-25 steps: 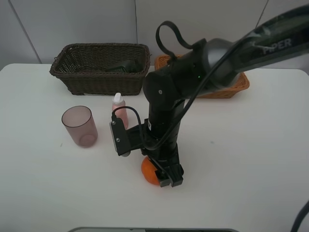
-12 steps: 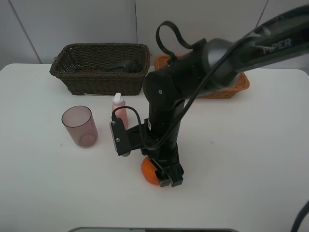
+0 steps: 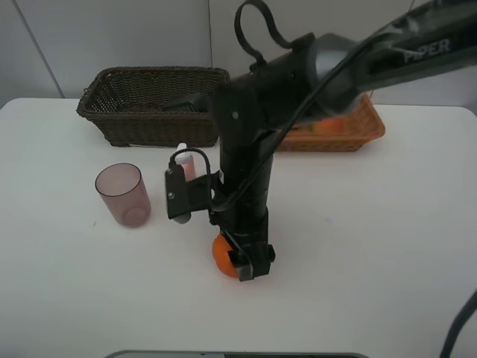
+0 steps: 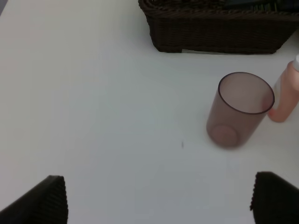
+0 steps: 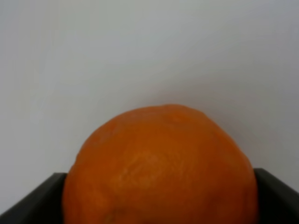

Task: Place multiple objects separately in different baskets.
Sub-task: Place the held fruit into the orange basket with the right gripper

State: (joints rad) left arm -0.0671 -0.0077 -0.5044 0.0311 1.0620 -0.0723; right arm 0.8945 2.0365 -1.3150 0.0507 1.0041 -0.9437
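Note:
My right gripper [image 3: 244,262] is shut on the orange tangerine [image 3: 221,253], held just above the table at front centre. The tangerine fills the right wrist view [image 5: 161,168] between the dark fingers [image 5: 32,198]. The mauve cup [image 3: 123,194] stands upright at the left, and it also shows in the left wrist view [image 4: 240,109]. The pink white-capped bottle [image 3: 183,159] stands behind the right arm, partly hidden. The dark green pump bottle [image 3: 190,103] lies in the dark brown basket [image 3: 153,123]. The orange-tan basket [image 3: 361,130] is at the back right, with something orange inside it. My left gripper [image 4: 159,199] is open and empty. The lime is hidden.
The right arm's bulk and its cable loop [image 3: 253,30] cover much of the orange-tan basket. The pink bottle [image 4: 286,95] stands right next to the cup. The dark basket [image 4: 215,35] is behind them. White table all around; wall at the back.
The right arm has shifted a little left and back with the tangerine in its grip, lifting it slightly. The cup, bottle and baskets have not moved.

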